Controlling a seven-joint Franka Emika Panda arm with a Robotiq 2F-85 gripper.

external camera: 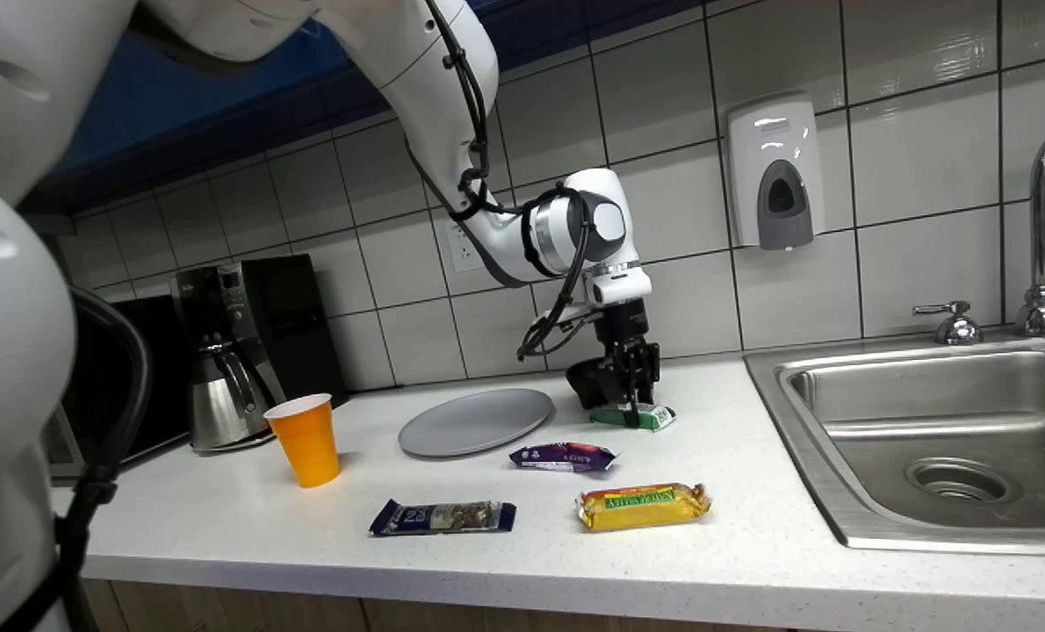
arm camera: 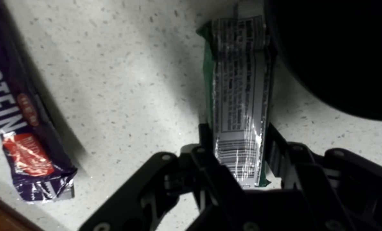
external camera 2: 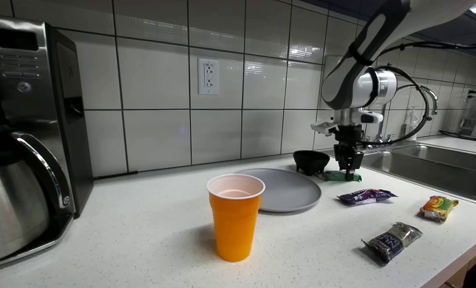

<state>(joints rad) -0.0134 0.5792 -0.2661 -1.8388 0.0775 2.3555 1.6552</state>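
Two fingers of the Robotiq gripper [arm camera: 238,138] are closed in on the green-wrapped snack bar [arm camera: 239,89] — pads look to be against both long sides, near the barcode end, lower centre of the wrist view. Bar lies barcode side up on the white speckled countertop [arm camera: 120,96], right of centre in both exterior views.

Risks, my read:

Off-centre grip: most of the bar's length sticks out toward the top of the wrist frame, so it could droop or swivel between the pads under its own weight.

Slick film: wrapper is glossy and creased, so the pads may be biting loose edge rather than the bar itself, and it could slip out.

Bowl snag: rim of the black bowl [arm camera: 338,57], upper right of the wrist frame, is right by the bar's far end; can't tell whether touching. Lifting without clearing it could tip or drag the bowl.

Low tips: in an exterior view the fingertips [external camera: 632,416] look about at counter level — any downward push could scrape or stall.

Purple protein bar [arm camera: 21,122], left side of the wrist frame, is near but apart; a sideways swing that way could bump it.
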